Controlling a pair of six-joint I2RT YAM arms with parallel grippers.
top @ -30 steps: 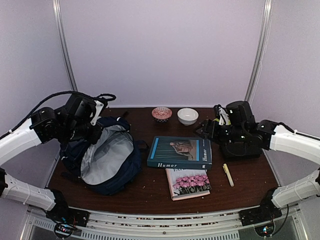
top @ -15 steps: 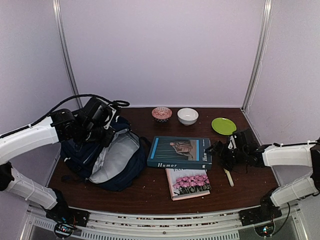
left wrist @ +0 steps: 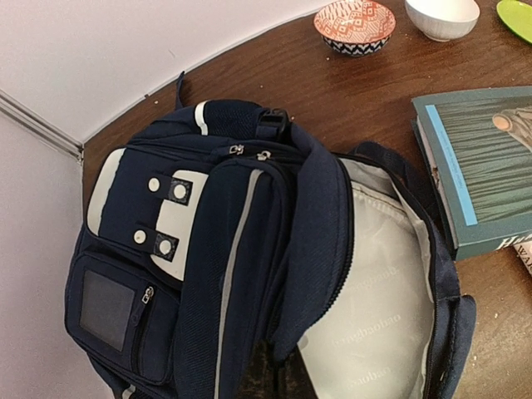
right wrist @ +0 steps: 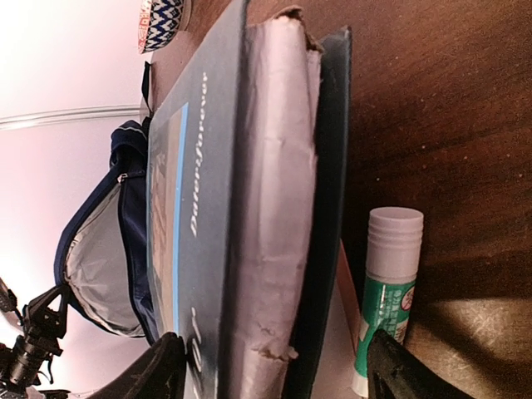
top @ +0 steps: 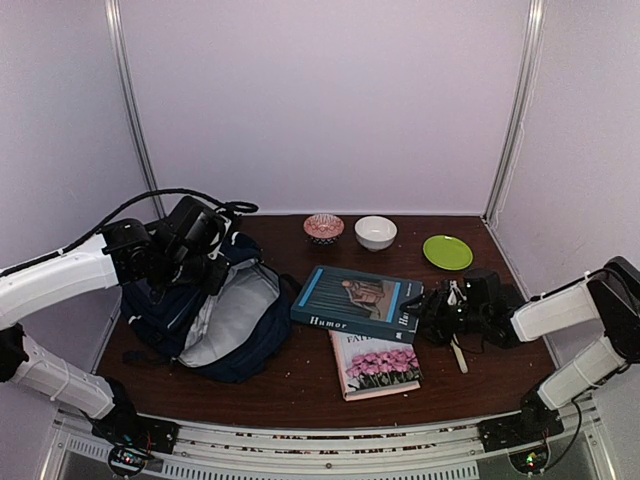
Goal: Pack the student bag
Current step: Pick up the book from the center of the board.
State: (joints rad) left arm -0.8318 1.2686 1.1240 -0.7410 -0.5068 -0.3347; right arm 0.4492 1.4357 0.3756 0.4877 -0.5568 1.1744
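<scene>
The right gripper (top: 425, 318) has moved its wide fingers around the blue book (top: 355, 300), bound for the student bag (top: 225, 325) the left gripper (top: 205, 270) pinches open.

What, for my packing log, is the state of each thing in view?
student bag, unzipped, grey lining showing, nothing visible inside.
left gripper, shut on the bag's opening edge.
flower book, closed, flat.
Humor book, closed, overlapping the flower book.
right gripper, open, straddling the Humor book's end.
glue stick, capped, lying down.
patterned bowl, upright, empty.
white bowl, upright, empty.
green plate, empty.
</scene>
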